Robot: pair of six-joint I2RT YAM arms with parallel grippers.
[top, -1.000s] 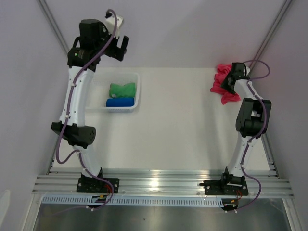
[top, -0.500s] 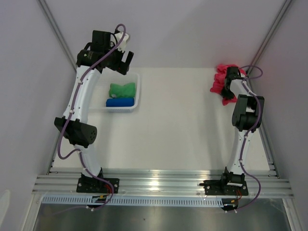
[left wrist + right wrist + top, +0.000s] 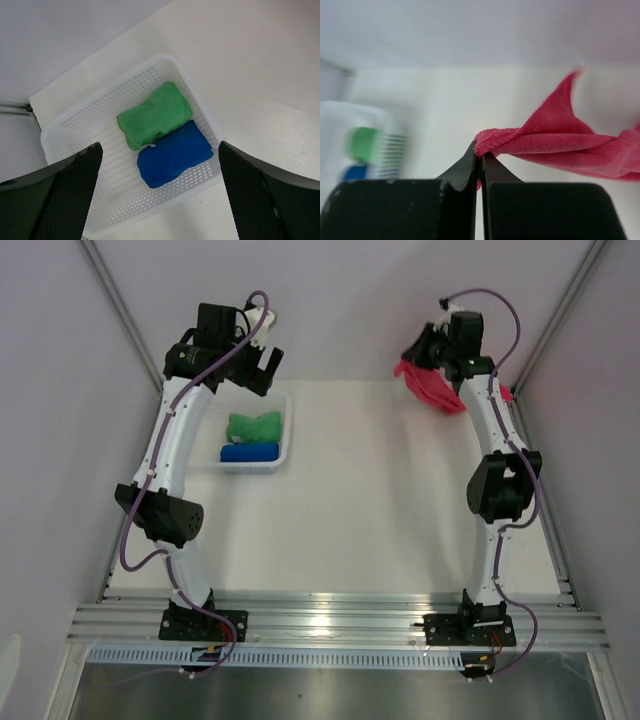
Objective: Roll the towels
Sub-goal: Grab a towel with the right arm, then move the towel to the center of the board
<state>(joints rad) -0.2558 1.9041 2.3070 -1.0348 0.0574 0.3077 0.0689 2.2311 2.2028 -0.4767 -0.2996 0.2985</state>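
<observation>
Right wrist: right gripper [image 3: 479,156] pinched tight on pink towel [image 3: 555,142]; left gripper [image 3: 160,150] spread wide, empty.

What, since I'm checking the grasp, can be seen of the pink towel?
The pink towel is soft cloth, unrolled and crumpled. The right gripper, shut, pinches a folded edge; the rest drapes away in folds, one corner sticking up. From above it hangs over the table, far right. Whether its trailing end touches down cannot be told.
</observation>
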